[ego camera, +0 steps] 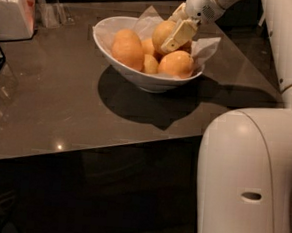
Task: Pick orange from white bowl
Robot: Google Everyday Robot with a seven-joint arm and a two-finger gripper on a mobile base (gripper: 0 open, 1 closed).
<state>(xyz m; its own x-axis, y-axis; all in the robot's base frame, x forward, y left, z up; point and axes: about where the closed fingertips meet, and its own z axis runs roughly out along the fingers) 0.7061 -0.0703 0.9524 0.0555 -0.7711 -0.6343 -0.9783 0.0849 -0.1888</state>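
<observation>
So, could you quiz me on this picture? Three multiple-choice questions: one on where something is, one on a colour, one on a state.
1. Where is the gripper?
A. Beside the box at far left.
B. Below the tabletop.
C. Over the bowl, at an orange.

2. What colour is the bowl?
A. White.
B. Black.
C. Green.

3. How is the bowl?
A. Upside down.
B. Upright, with fruit inside.
C. Upright and bare.

Answers:
1 C: the gripper lies against an orange in the bowl's right half.
2 A: its rim and wall are glossy white.
3 B: it stands on the table with several fruits piled on paper.
</observation>
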